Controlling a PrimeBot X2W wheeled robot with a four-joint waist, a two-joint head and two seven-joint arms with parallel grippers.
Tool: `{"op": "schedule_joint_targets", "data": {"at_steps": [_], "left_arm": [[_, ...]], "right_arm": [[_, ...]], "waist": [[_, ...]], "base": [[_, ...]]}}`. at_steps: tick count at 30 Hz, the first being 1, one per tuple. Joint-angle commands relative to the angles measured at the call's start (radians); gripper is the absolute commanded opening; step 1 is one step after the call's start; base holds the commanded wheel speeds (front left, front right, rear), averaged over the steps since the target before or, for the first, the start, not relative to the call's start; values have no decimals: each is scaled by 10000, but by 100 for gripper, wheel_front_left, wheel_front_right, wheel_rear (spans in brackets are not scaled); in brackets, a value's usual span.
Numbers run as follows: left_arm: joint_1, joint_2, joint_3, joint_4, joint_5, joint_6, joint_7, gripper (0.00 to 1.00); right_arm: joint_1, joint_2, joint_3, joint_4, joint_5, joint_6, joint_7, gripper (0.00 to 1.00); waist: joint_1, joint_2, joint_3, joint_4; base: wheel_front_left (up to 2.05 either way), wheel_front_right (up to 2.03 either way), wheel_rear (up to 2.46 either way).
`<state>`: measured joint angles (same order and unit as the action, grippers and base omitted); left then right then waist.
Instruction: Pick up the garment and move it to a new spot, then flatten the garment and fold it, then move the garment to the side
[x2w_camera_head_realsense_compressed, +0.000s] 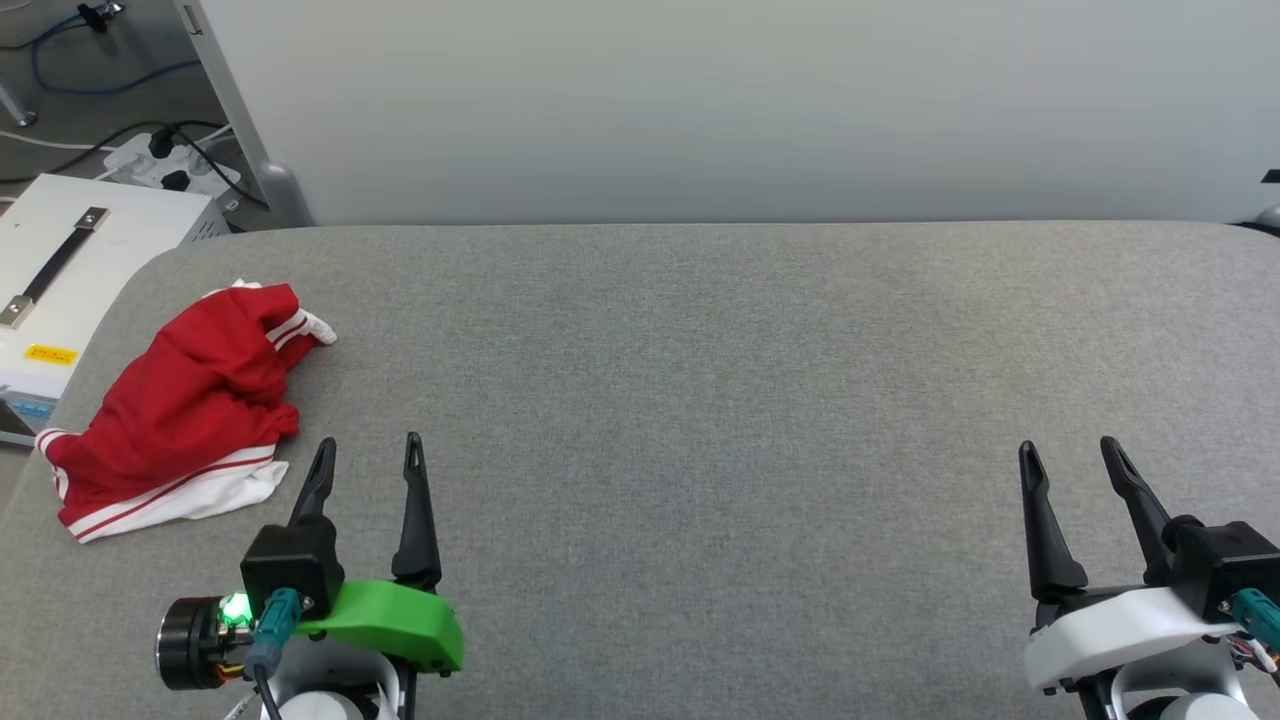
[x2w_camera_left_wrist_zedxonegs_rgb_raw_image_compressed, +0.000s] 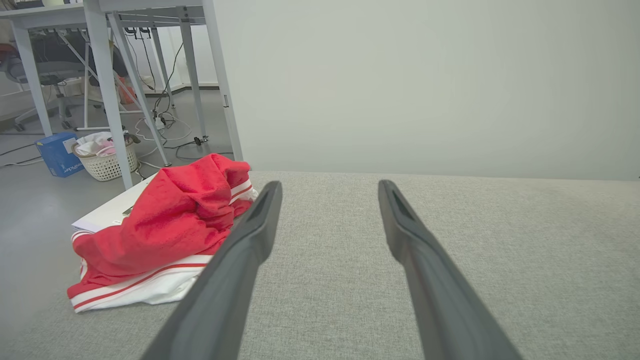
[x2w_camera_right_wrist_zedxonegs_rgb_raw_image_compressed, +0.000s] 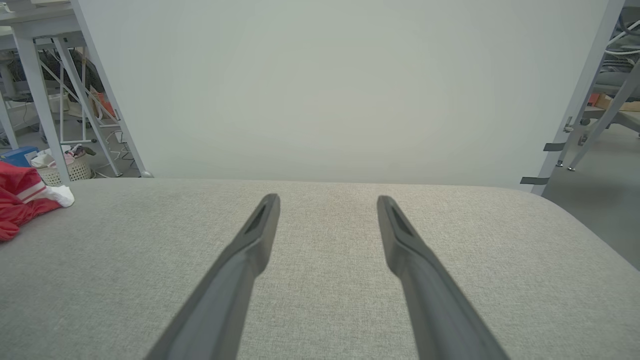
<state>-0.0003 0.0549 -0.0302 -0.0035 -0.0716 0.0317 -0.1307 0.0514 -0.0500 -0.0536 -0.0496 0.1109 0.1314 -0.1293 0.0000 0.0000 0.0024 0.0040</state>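
Note:
The garment (x2w_camera_head_realsense_compressed: 190, 405) lies crumpled in a red heap with white, red-striped trim near the left edge of the grey table (x2w_camera_head_realsense_compressed: 700, 400); its lettering is hidden in the folds. My left gripper (x2w_camera_head_realsense_compressed: 368, 450) stands open just to the right of it, fingers apart and holding nothing. From the left wrist, the garment (x2w_camera_left_wrist_zedxonegs_rgb_raw_image_compressed: 170, 230) sits left of my left fingertip (x2w_camera_left_wrist_zedxonegs_rgb_raw_image_compressed: 270, 192). My right gripper (x2w_camera_head_realsense_compressed: 1070, 452) is open over bare fabric at the lower right, far from the garment (x2w_camera_right_wrist_zedxonegs_rgb_raw_image_compressed: 20, 200), which peeks in at that wrist view's left edge.
A pale wall panel (x2w_camera_head_realsense_compressed: 740, 110) rises behind the table's far edge. A white box (x2w_camera_head_realsense_compressed: 70, 270) with a black strap stands off the table's left corner, with cables (x2w_camera_head_realsense_compressed: 170, 150) on the floor. A laundry basket (x2w_camera_left_wrist_zedxonegs_rgb_raw_image_compressed: 105, 157) and table legs (x2w_camera_left_wrist_zedxonegs_rgb_raw_image_compressed: 107, 95) stand beyond.

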Motion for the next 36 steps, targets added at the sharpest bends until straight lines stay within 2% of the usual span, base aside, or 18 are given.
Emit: {"op": "schedule_joint_targets", "data": {"at_steps": [1, 36], "left_arm": [[57, -25, -30, 22, -44, 76, -99, 100], [114, -39, -276, 242, -322, 138, -825, 100]], "right_arm": [[113, -1, -40, -30, 141, -4, -130, 100], [415, -2, -27, -90, 296, -6, -845, 100]], "waist": [[0, 0, 7, -4], [0, 0, 105, 63]], "base": [[0, 0, 0], [0, 0, 0]]}}
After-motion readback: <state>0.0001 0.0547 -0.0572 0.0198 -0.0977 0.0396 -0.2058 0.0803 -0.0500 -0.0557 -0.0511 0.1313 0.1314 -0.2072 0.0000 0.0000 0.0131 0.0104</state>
